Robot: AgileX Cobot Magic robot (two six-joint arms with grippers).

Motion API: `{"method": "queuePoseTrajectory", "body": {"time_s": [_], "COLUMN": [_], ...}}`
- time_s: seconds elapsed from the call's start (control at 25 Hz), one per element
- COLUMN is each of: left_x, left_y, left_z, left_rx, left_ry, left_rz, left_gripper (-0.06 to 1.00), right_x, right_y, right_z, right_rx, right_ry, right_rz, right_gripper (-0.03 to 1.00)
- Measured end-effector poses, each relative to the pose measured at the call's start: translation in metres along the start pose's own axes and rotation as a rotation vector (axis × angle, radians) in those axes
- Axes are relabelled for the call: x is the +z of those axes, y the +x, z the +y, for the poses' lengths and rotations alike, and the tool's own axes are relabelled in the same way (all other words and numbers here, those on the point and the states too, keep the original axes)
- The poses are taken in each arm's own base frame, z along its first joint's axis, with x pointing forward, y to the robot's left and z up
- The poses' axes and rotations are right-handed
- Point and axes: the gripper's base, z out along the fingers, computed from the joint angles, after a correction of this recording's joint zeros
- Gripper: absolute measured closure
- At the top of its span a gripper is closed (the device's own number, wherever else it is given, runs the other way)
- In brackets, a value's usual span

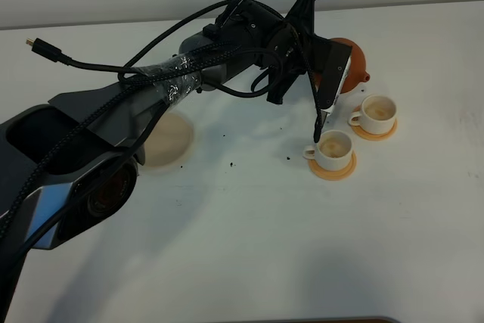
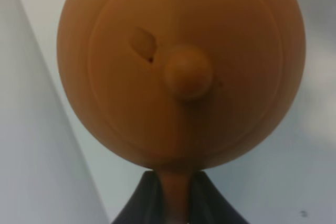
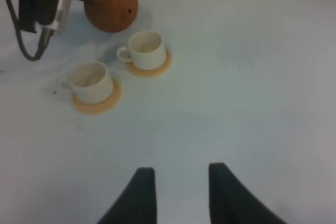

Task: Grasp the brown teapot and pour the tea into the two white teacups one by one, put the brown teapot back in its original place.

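My left gripper [image 2: 176, 205] is shut on the loop handle of the brown teapot [image 2: 178, 66], whose knobbed lid faces the wrist camera. From above, the teapot [image 1: 354, 64] hangs tilted off the table, its spout pointing down toward the farther white teacup [image 1: 377, 112]. The nearer teacup [image 1: 334, 148] sits just below the left wrist. Each cup stands on an orange coaster [image 1: 333, 172], and the insides look tan. The cream disc [image 1: 168, 140] lies bare to the left, partly behind the arm. My right gripper [image 3: 181, 192] is open over bare table, well short of the cups [image 3: 144, 48] [image 3: 92, 80] and teapot [image 3: 110, 3].
The left arm [image 1: 189, 73] with its black cables stretches across the table's middle. A loose cable plug [image 1: 44, 48] sticks out at the far left. Small dark specks [image 1: 230, 164] dot the white table near the cups.
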Motion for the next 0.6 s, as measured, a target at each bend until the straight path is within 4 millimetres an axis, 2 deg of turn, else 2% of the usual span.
{"method": "queuePoseTrajectory", "body": {"time_s": [0.24,0.6], "left_x": [0.000,-0.001], "left_y": [0.000,-0.012], "left_z": [0.001,0.001], "left_rx": [0.065,0.115], "left_ry": [-0.010,-0.020], "left_rz": [-0.001,-0.016], "left_gripper": [0.83,0.83], "right_x": [0.000,0.000], "right_y": [0.000,0.000], "right_z": [0.001,0.001], "right_rx": [0.006,0.006], "right_ry": [-0.010,-0.010], "right_rz": [-0.004,-0.004], "right_gripper": [0.73,0.73]}}
